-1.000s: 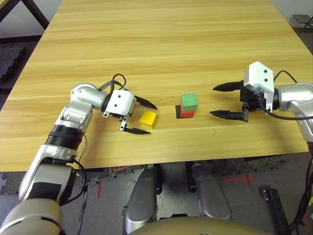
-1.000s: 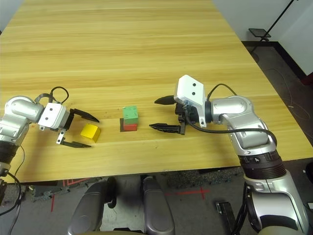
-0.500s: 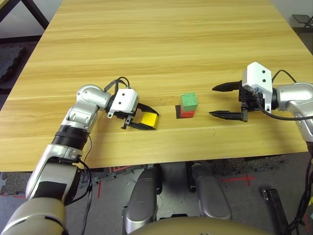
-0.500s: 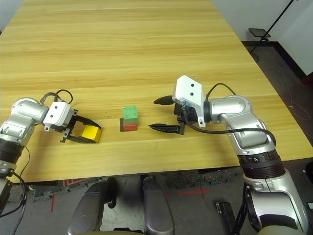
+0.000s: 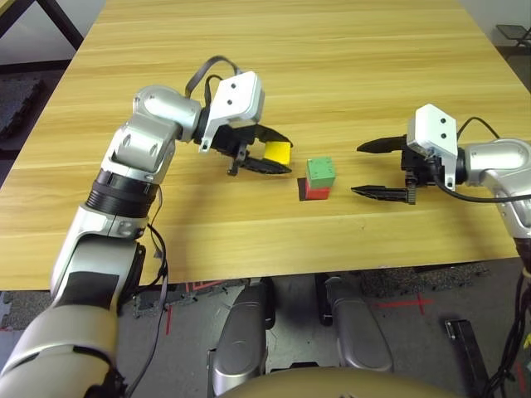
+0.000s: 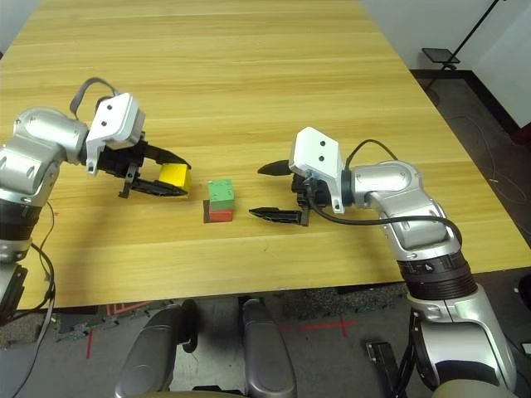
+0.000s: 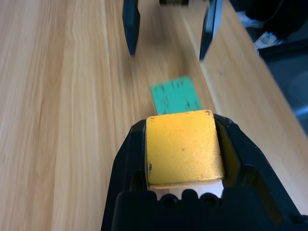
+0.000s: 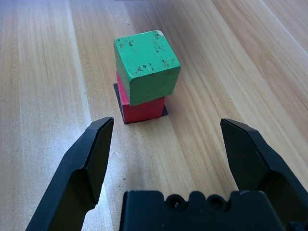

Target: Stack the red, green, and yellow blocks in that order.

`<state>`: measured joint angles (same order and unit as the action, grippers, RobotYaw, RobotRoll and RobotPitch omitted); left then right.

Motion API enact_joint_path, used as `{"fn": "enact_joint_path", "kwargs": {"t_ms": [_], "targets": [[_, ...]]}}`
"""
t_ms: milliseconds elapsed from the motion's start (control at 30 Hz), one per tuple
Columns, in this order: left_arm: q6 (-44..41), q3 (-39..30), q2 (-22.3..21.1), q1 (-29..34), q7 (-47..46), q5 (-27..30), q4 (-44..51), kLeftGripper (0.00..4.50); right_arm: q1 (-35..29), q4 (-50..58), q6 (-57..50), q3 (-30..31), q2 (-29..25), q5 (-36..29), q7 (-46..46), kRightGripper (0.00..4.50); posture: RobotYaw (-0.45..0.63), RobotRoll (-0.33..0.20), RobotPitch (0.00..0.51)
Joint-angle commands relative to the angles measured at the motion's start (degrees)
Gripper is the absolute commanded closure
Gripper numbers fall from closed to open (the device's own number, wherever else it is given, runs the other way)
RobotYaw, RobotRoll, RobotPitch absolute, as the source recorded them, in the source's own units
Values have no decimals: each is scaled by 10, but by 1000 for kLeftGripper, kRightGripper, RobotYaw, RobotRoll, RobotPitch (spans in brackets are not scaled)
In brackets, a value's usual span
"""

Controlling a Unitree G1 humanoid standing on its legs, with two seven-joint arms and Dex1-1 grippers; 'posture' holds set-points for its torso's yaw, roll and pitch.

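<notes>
So the wooden table (image 5: pixel 249 240) is carrying a flat black square patch (image 5: pixel 302 190), and the red block (image 5: pixel 317 194) is sitting right on that patch. Going by the red block, the patch is peeking out from under it, and pale, streaky grain is running across the bare tabletop all around it.

I see one solid yellow block (image 7: pixel 184 148), a green block (image 8: pixel 148 65) with dark specks, a plain red block (image 8: pixel 143 109), a black patch (image 8: pixel 165 111), and a pale tabletop (image 5: pixel 274 91) streaked with tan grain.
</notes>
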<state>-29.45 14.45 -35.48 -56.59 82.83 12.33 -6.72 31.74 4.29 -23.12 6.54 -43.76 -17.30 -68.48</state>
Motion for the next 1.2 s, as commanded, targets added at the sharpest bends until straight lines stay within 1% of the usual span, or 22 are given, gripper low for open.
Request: {"fn": "enact_joint_path", "kwargs": {"t_ms": [33, 167, 300, 400, 667, 933, 1200], "targets": [[-61, 9, 16, -27, -16, 16, 18, 2458, -2, -4, 7, 5, 3, 4, 1, 0, 137, 19, 223], [-84, 14, 37, -47, -46, 11, 21, 2458, -5, -3, 8, 1, 5, 5, 5, 0, 131, 27, 224], [-72, 26, 52, -43, -68, -1, 24, 2458, -6, -6, 10, -1, 6, 5, 9, 0, 124, 30, 226], [-67, 36, 54, -31, -73, -3, 38, 2458, -8, -4, 10, -2, 6, 3, 12, 0, 120, 29, 227], [-106, 43, 62, -8, -96, 9, 76, 2458, -12, -8, 13, -4, 5, 3, 14, 0, 117, 30, 231], [-135, 46, 81, 5, -124, 16, 97, 2458, -12, -12, 17, -3, 6, 3, 15, 0, 118, 34, 233], [-123, 59, 78, 9, -127, 18, 90, 2458, 1, 30, -31, -18, 0, -32, 10, 0, 111, 30, 230]]}}
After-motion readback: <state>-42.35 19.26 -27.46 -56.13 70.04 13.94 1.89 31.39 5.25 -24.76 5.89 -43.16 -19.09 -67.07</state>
